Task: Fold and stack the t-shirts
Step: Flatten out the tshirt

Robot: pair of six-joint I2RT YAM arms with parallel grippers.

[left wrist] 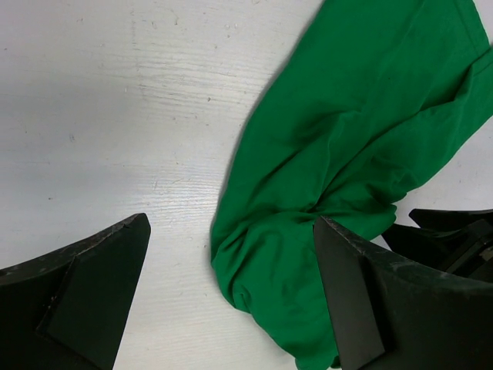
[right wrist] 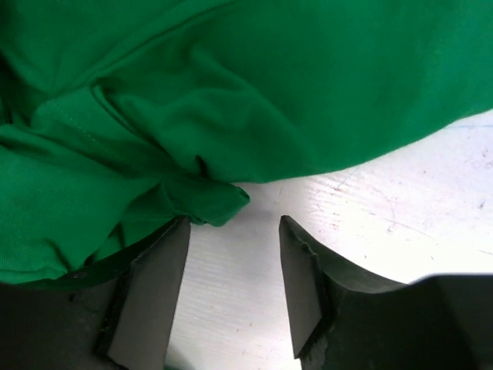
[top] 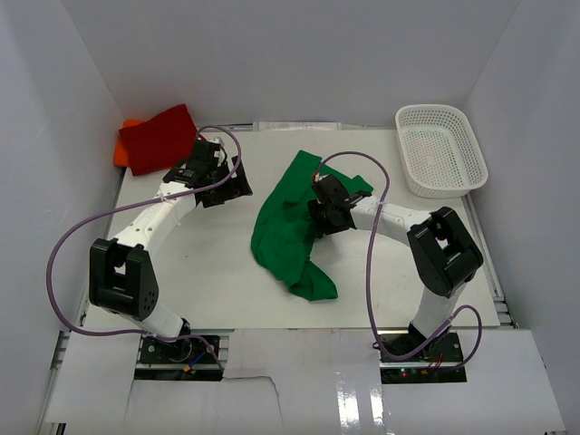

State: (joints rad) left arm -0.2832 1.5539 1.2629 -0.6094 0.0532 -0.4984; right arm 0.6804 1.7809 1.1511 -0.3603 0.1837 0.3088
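Green, soft and badly rumpled, the bright green cotton t-shirt (top: 285, 227) lies in a long crooked heap across the middle of the white worktop (top: 208, 263). One end is bunched toward the near edge and the other is spread toward the far side. It is not yet flat, so the step in hand looks like getting hold of it to spread it before any fold is made.

The right end effector (top: 326, 204) sits at the shirt's right edge. In the wrist view its fingers (right wrist: 154, 293) stand partly apart, with bare worktop between them and a small tip of cloth just above the gap. Nothing is pinched. The left end effector (top: 227, 181) hangs near the shirt's left edge, spread wide and empty.

The next move likely calls for each end effector to find a true hem or shoulder rather than a loose fold, then close on a single layer and draw the cloth outward.

A folded red cloth t-shirt (top: 159, 136) rests at the far left corner on an orange one (top: 119, 154), of which only an edge shows. A white plastic mesh basket (top: 430, 111) stands far right.
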